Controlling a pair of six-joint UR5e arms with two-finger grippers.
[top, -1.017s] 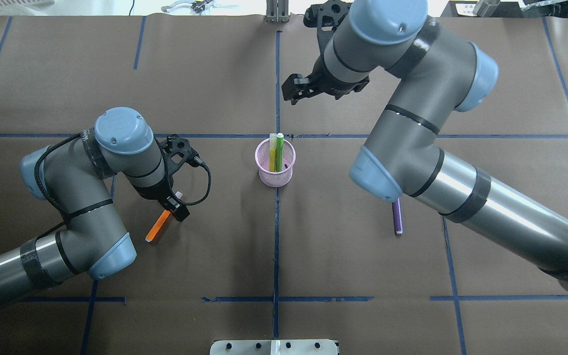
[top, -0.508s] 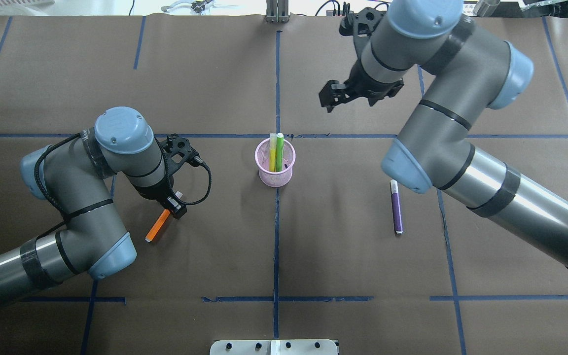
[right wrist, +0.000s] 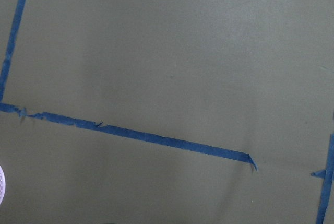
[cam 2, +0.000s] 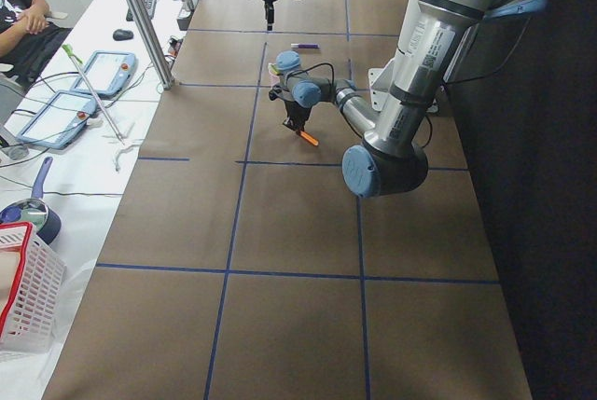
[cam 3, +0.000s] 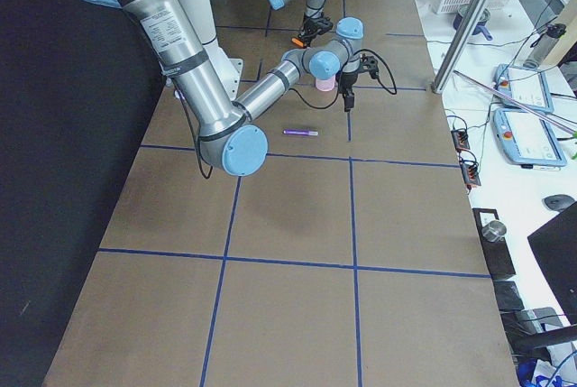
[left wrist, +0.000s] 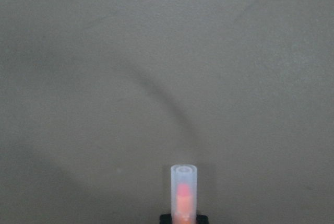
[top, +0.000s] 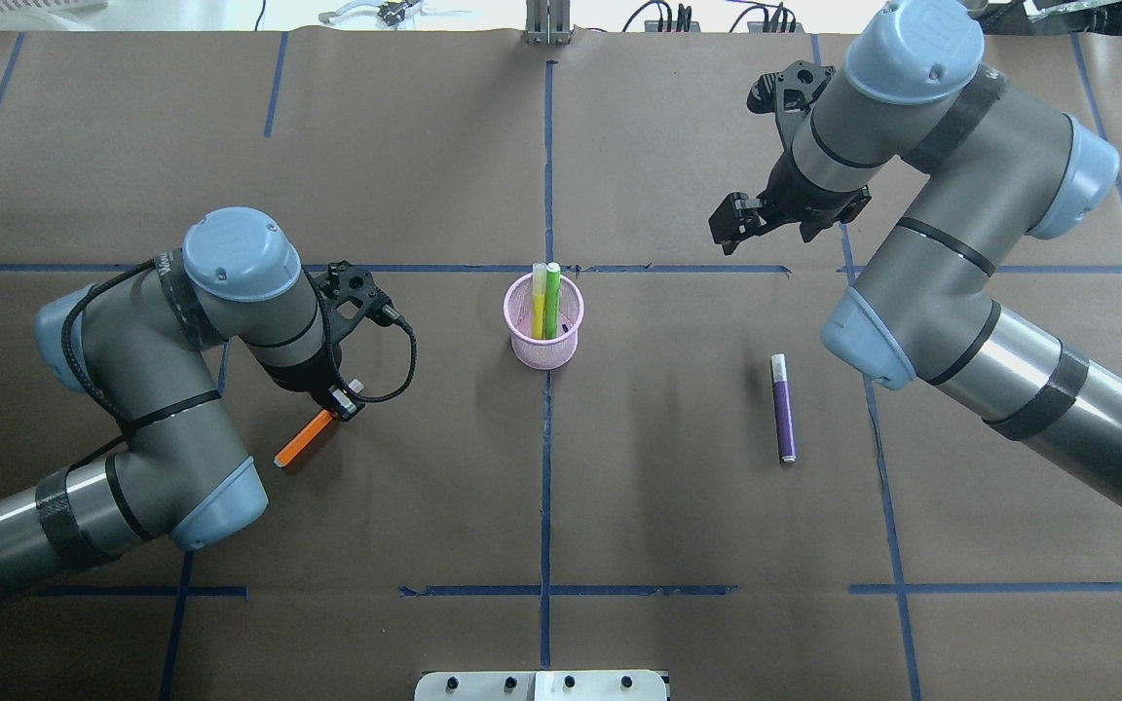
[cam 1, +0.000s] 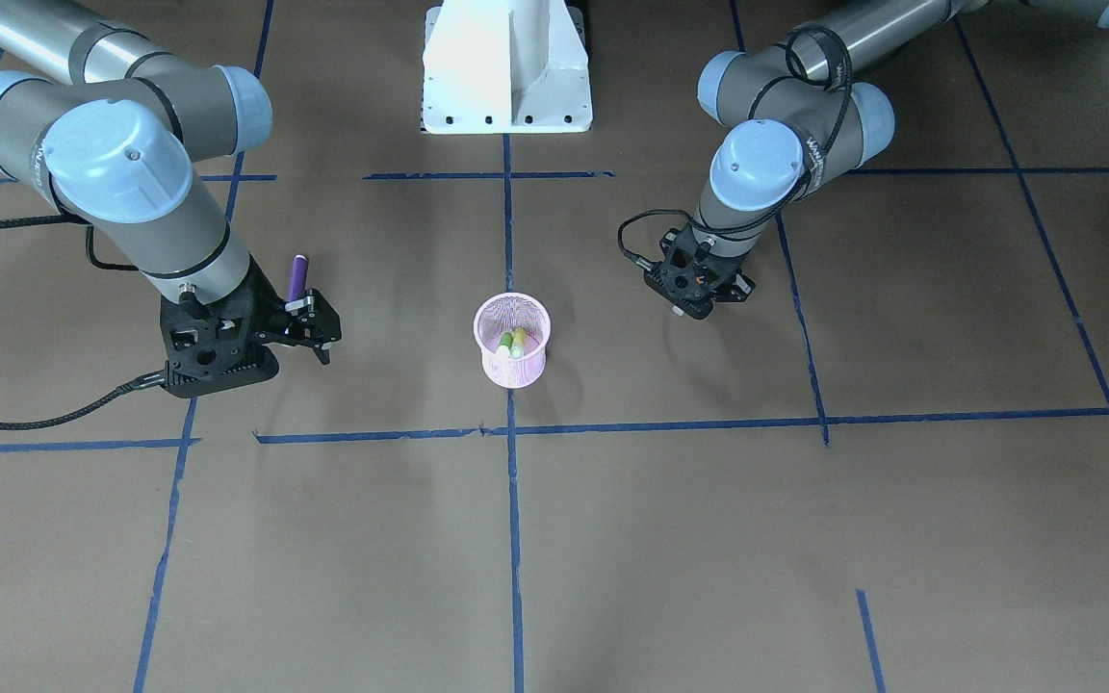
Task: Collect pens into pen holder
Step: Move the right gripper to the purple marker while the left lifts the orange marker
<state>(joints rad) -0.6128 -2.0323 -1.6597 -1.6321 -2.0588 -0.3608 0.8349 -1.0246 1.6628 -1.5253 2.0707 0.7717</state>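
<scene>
Brown paper covers the table (cam 1: pixel 709 539), gridded with blue tape (cam 1: pixel 612 423). In the front-facing view, wide bare room lies on the near side. The right gripper (cam 1: pixel 314 327) hangs with jaws parted, holding nothing, just in front of the purple pen (cam 1: pixel 297 277).

Overhead view: the left gripper (top: pixel 342 401) is clamped on the cap end of the orange pen (top: pixel 300 443), which slants away from it. The purple pen lies flat, well apart from the pink mesh cup (top: pixel 542 356) on the centre line. The cup stands upright and holds a green pen (top: pixel 552 297) and a yellow pen (top: pixel 538 302).

Left wrist view: the pale cap points out over bare paper.
</scene>
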